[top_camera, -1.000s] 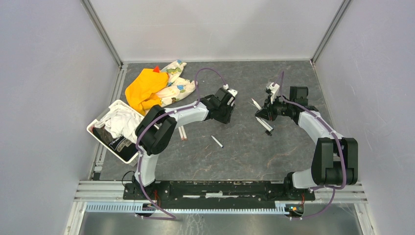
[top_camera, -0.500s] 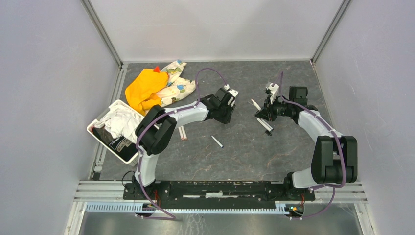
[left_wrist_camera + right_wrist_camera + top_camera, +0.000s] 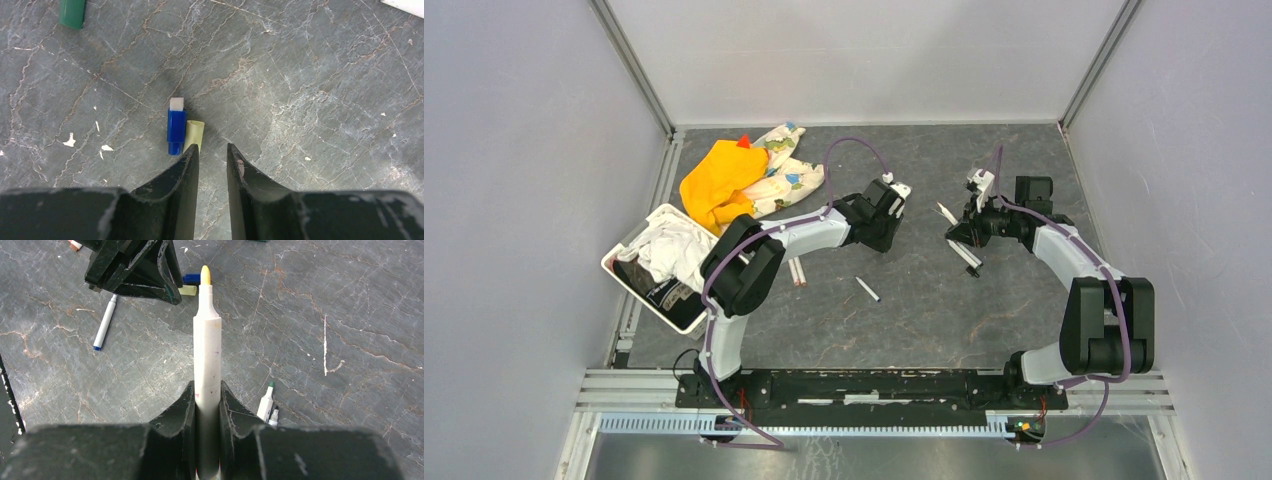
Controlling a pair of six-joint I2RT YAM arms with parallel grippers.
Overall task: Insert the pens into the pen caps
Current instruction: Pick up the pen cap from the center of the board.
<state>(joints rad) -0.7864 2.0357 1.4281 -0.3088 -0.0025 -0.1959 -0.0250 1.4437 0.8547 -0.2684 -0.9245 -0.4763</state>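
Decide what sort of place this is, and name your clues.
Probably a robot lab test cell: two arms bolted at a table's edge, plain grey walls boxing it in, pens and caps scattered about.

1. Looks like dark grey slate for the tabletop (image 3: 924, 320); pale and rust-coloured veins all over, small white chips up close.
2. Boxed in on three sides by plain matte light-grey panels: back wall (image 3: 864, 60), left wall (image 3: 524, 200), right wall (image 3: 1194, 150).
3. Framed with aluminium posts at both back corners: left post (image 3: 632, 65), right post (image 3: 1100, 62).
4. Edged with aluminium rails: side rail (image 3: 662, 170) along the left, front rail (image 3: 629, 385) across the near edge; toothed white strip (image 3: 824, 424) just below that.
5. Lit evenly from above; soft short shadows, faint sheen on the grey sheet (image 3: 874, 458) at the very bottom.
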